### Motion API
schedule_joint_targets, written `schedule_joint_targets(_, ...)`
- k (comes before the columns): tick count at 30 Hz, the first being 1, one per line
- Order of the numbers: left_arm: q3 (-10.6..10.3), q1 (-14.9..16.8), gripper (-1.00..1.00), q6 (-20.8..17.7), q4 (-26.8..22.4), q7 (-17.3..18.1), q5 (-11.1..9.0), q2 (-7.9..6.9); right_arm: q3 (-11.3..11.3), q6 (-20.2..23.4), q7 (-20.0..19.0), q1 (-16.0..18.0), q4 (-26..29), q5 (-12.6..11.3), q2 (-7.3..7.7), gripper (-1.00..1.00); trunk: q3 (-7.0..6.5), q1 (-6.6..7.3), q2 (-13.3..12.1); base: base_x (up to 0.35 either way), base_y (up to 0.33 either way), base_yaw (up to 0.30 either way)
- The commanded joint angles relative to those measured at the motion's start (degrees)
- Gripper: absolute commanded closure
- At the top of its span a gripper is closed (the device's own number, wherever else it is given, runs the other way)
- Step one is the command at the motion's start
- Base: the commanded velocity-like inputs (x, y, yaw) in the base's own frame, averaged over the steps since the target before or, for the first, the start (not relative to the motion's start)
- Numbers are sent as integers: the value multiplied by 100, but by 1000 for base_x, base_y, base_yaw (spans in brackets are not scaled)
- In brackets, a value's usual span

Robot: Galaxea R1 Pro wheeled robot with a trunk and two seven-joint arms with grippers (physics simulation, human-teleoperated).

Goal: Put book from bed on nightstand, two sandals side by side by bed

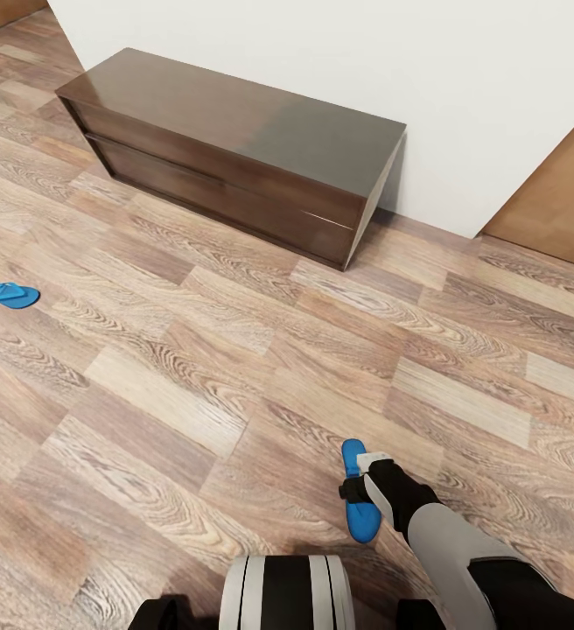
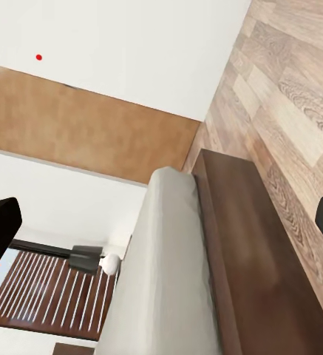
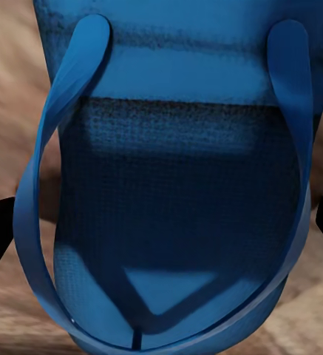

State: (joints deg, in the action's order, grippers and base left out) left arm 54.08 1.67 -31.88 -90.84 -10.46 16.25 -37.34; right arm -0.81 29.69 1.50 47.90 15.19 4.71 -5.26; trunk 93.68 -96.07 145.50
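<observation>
We had the right gripper (image 1: 367,483) lowered over one blue sandal (image 1: 358,500) on the plank floor (image 1: 234,367), straddling it about mid-length. In the right wrist view that sandal (image 3: 176,185) filled the space between the two dark fingers, which sat at the outer edges of the picture, so we judged the gripper spread wide and not yet clamped. The second sandal (image 1: 8,294) lay well apart, far to our left on the floor. The book was nowhere in these pictures.

We judged the main risk to be the grip itself. The sole was thin, flat and probably soft, so fingers closing from the sides could bend it or slide over the rim and come up empty. Catching a strap alone would leave the sandal dangling and swinging, and it might land crooked. Pressing too low could scrape the fingers on the floor.

The sole had a fine woven-looking grain, and two smooth rounded straps met in a V at the toe. The floor was matte wood plank with strong swirling grain. The low dark wooden bench (image 1: 234,149) against the white wall (image 1: 322,52) was glossy and boxy.

In the left wrist view, the left gripper (image 2: 168,225) showed its dark fingers at opposite edges, wide apart and empty, facing the pale mattress of the bed (image 2: 165,281) and its dark frame.
</observation>
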Motion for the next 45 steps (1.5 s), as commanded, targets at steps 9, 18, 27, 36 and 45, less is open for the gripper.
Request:
schedule_joint_targets(9,-3,1,-100,12,-4,0,19,-2,-7,38,-1,0,10,48,-1,-100,3,1,1,0,0,0)
schedule_joint_targets(18,-3,0,-100,117,17,7,26,18,-7,38,-3,0,10,48,-1,100,3,1,1,0,0,0)
schedule_joint_targets(27,-3,0,-100,160,218,17,35,20,-9,35,-19,0,14,48,7,100,-196,24,-11,0,0,0)
schedule_joint_targets(36,-3,4,-100,547,996,25,31,5,-6,18,-78,-2,54,42,48,100,-396,47,-23,0,0,0)
schedule_joint_targets(45,-3,9,-100,920,1861,31,27,-17,1,-59,-434,-8,92,40,66,100,-595,70,-35,0,0,0)
